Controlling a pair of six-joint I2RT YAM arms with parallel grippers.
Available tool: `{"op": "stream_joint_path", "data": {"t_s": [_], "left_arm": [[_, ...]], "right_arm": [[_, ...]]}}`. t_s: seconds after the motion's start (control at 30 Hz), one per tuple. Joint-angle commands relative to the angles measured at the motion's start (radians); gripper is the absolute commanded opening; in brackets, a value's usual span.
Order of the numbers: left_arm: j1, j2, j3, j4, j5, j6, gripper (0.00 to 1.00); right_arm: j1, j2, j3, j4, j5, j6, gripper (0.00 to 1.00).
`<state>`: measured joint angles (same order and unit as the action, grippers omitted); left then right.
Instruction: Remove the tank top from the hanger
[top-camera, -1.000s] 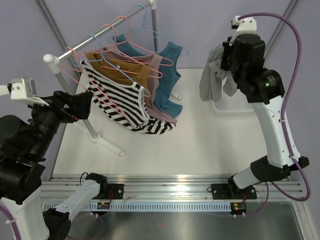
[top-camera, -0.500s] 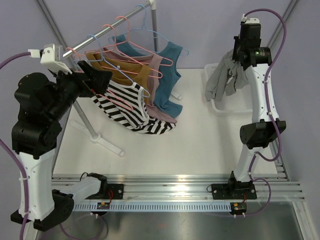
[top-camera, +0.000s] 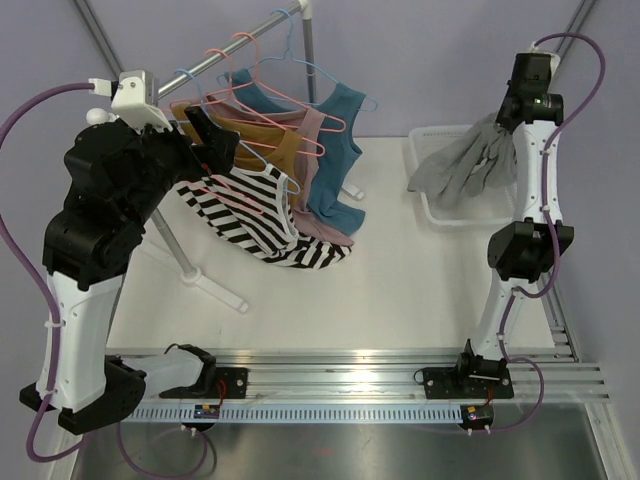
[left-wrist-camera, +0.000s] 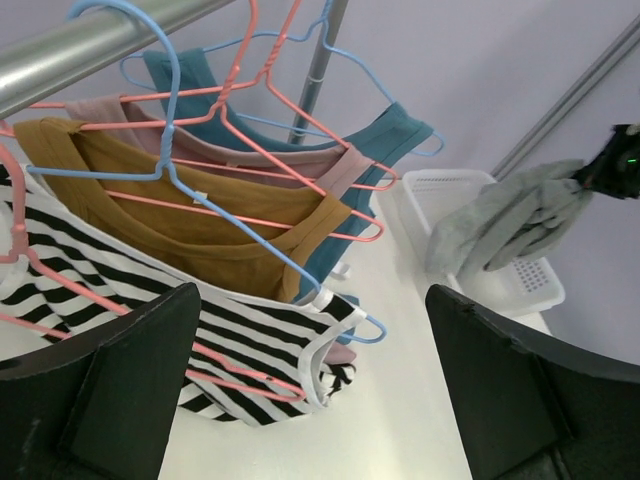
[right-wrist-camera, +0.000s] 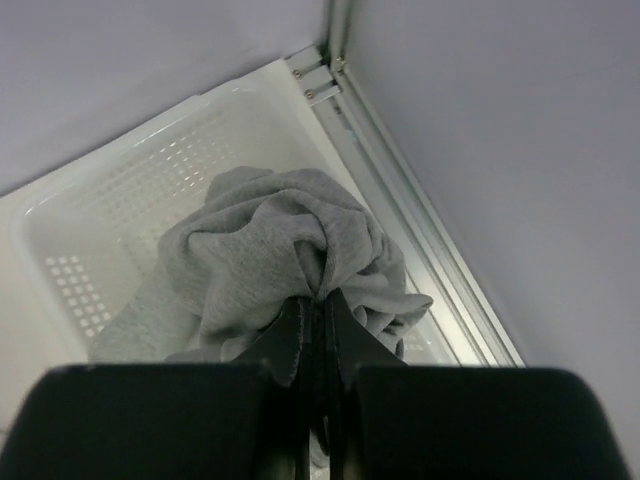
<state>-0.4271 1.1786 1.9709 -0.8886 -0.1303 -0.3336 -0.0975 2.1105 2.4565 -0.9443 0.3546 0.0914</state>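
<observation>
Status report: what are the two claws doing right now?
Left gripper open beside rack. Right gripper shut on grey top, no hanger in it, over basket. Nothing blocking.

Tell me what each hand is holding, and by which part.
The right hand pinches the grey garment by a bunched fold at its top, above the white basket. The left hand is open and holds nothing.

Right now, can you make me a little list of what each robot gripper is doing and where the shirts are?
left gripper: open, holding nothing, close to the striped top
right gripper: shut on the grey tank top
grey tank top: off any hanger, dangling over the white basket
on hangers on the rail: striped top, mustard top, pink top, teal top
</observation>
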Motion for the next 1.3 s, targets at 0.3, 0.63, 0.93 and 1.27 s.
{"op": "stream_joint_path", "data": {"t_s": [0.3, 0.63, 0.93, 1.27], "left_arm": [[-0.021, 0.023, 0.032, 0.028, -0.088, 0.031, 0.99], [-0.025, 0.039, 0.054, 0.022, -0.109, 0.042, 0.99], [-0.041, 0.113, 0.132, -0.058, -0.276, 0.050, 0.99], [-0.110, 0.245, 0.193, -0.113, -0.482, 0.015, 0.99]], "right_arm": [[-0.041, -0.077, 0.079, 0.022, -0.166, 0.080, 0.00], [0.035, 0.028, 0.055, 0.044, -0.226, 0.114, 0.02], [0.036, 0.013, 0.066, -0.004, -0.177, 0.162, 0.99], [0.032, -0.518, -0.704, 0.537, -0.860, 0.344, 0.99]]}}
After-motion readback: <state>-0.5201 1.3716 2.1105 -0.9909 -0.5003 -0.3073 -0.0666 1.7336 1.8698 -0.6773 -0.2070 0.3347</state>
